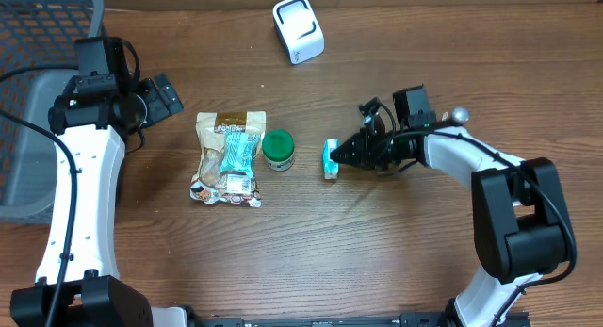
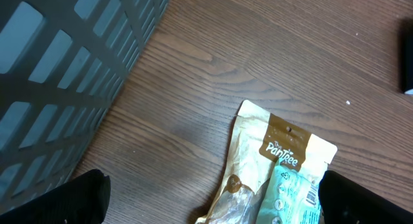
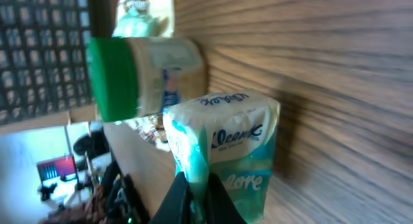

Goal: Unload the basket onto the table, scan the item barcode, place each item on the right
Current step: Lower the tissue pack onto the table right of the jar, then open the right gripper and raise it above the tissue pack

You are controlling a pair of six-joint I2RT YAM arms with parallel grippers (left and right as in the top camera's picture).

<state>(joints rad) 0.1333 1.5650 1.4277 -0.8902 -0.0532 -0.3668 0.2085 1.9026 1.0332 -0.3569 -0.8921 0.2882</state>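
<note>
**A:** Right gripper (image 1: 343,155) first: the jaws are pressed fully together, tips right up against the pack (image 1: 331,160).

**B:** Does it have hold of it?

**A:** Hard call. The wrist view shows the closed fingers (image 3: 184,195) meeting at the lower front of the pack (image 3: 232,143). Whether they pinch any wrapper, the pictures don't say.

**B:** And where does that pack sit?

**A:** On the table (image 1: 396,261), just beside the jar (image 1: 278,149), on the right arm's side of it, with a narrow gap between the two. From the wrist, the green-lidded jar (image 3: 145,75) shows directly behind the pack.

**B:** What's on the jar's other side?

**A:** The bag (image 1: 229,159), lying flat and close against the jar on the left arm's side. A teal packet rests on top of it.

**B:** The left gripper (image 1: 166,95)?

**A:** Spread wide, holding nothing. It hangs beyond the bag from the jar, and its camera looks down on the bag's top edge (image 2: 284,150), with a dark finger (image 2: 80,198) in each lower corner.

**B:** Scanner?

**A:** The white scanner (image 1: 298,29) stands well apart from the jar, toward the table's far edge. The basket (image 1: 38,110) is farthest from the jar, past the left gripper.
</note>
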